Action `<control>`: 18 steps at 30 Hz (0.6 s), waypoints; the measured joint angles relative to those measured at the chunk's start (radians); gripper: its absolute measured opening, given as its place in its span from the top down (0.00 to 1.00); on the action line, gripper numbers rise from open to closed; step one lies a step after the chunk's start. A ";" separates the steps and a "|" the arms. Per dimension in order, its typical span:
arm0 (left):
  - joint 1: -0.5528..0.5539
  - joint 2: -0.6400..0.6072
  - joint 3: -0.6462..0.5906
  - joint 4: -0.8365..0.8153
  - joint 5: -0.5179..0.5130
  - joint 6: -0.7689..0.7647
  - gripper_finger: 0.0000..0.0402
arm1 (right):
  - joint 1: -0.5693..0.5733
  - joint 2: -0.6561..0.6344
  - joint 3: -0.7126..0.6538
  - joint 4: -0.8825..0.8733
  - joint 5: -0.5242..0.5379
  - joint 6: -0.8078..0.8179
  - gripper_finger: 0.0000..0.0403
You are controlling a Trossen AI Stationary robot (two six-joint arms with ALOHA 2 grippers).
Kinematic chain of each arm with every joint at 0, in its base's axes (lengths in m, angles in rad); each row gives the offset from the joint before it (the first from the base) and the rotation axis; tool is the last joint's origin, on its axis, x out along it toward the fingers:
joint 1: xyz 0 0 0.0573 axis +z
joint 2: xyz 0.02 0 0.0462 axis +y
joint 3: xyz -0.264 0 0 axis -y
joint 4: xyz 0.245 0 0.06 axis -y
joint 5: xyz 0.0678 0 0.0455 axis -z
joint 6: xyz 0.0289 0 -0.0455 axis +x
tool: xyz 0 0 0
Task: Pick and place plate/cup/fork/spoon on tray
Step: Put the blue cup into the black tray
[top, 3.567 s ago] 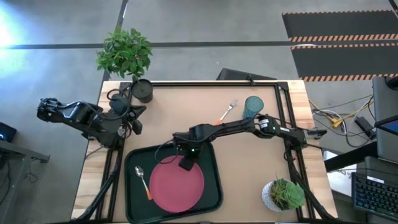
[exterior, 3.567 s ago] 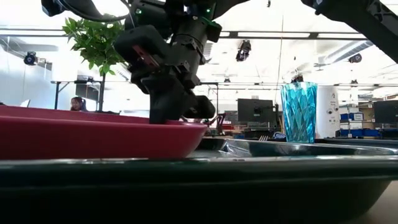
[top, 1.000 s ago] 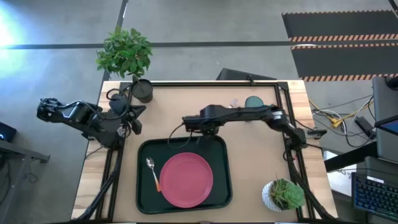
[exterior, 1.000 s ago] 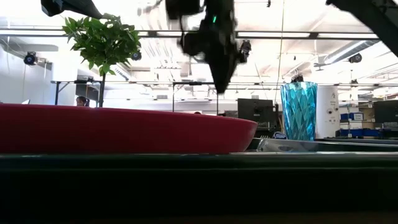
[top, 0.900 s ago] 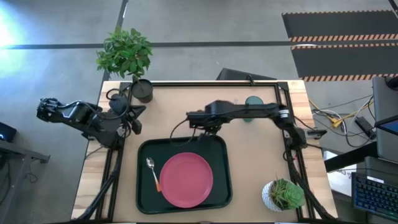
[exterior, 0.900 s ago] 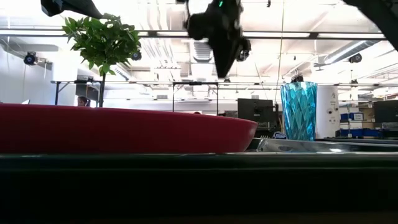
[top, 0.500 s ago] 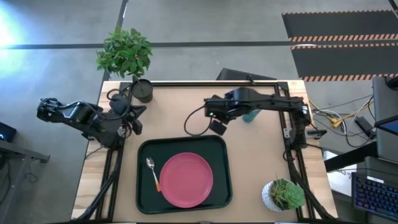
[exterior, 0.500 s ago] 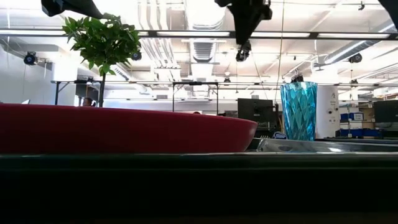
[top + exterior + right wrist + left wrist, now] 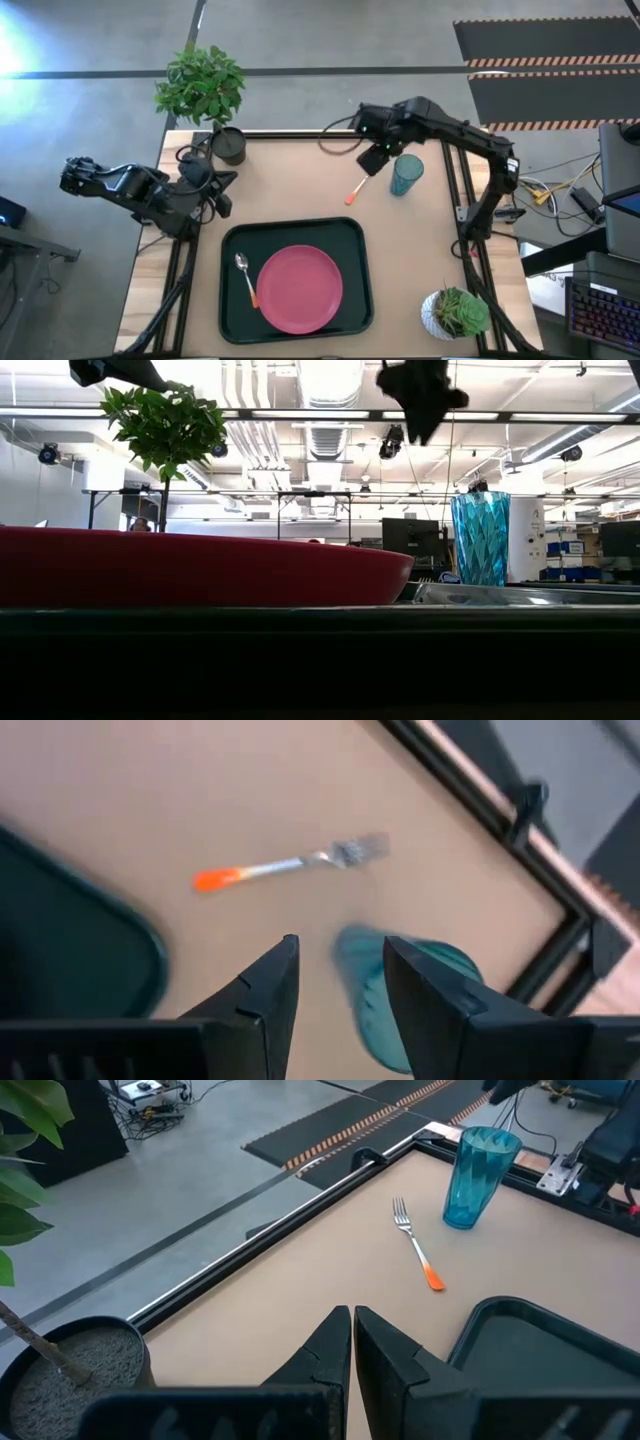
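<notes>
Dark green tray [image 9: 229, 300] at the high view's lower centre holds the spoon [image 9: 244, 276] and pink plate [image 9: 300, 289], while the left hand [image 9: 223, 191], clenched and empty, waits at mid left. Near the upper centre the fork [image 9: 356, 188] is half hidden under the right hand [image 9: 376, 158], whose fingers stand parted and empty, with the teal cup [image 9: 406, 174] on the counter [image 9: 420, 260] just right of it.

1. Two black, glossy, multi-jointed arms are seen, the left arm [image 9: 125, 185] and the right arm [image 9: 455, 130]
2. Black cables are looped beside each arm's wrist
3. Each gripper is formed of two dark, wedge-shaped fingers [image 9: 255, 995]
</notes>
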 joint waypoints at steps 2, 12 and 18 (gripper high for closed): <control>0.000 -0.001 0.000 0.001 0.000 0.000 1.00 | -0.053 -0.014 -0.047 0.000 -0.029 -0.015 0.66; 0.000 -0.006 0.000 0.001 0.000 0.000 1.00 | -0.213 -0.107 -0.316 -0.002 -0.171 0.039 0.66; 0.000 -0.006 0.000 0.001 0.000 0.000 1.00 | -0.164 -0.120 -0.400 0.021 -0.236 0.069 0.66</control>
